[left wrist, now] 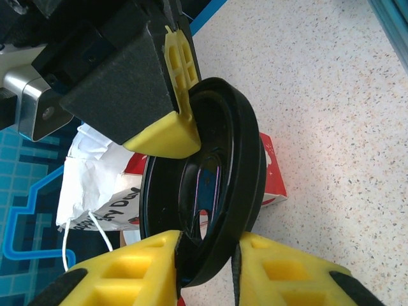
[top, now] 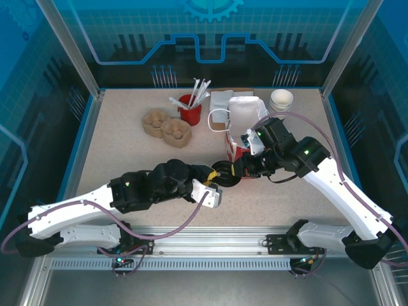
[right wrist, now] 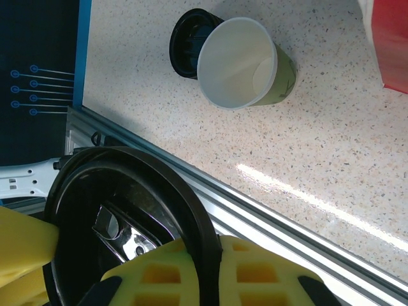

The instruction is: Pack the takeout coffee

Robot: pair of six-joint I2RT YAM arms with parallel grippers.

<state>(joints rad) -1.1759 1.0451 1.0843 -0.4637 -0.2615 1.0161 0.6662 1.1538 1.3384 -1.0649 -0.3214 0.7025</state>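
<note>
A black ring-shaped lid (top: 226, 171) hangs over the table in front of the red-and-white bag (top: 245, 124). My left gripper (left wrist: 207, 247) is closing on its lower rim (left wrist: 245, 153). My right gripper (right wrist: 217, 245) is shut on the same lid (right wrist: 127, 185), and one of its yellow fingers (left wrist: 167, 137) presses the top edge. In the top view the left gripper (top: 220, 180) and the right gripper (top: 242, 169) meet at the lid. The takeout coffee cup (right wrist: 245, 64), olive-sided, stands upright without a lid, its white inside showing. A round black piece (right wrist: 187, 39) rests against it.
At the back stand a brown cup carrier (top: 167, 125), a red cup of stirrers (top: 190, 109), white napkins (top: 222, 98) and a stack of lidless cups (top: 281, 100). An aluminium rail (right wrist: 287, 223) runs along the near table edge. The bag's corner (right wrist: 390, 44) is near the right gripper.
</note>
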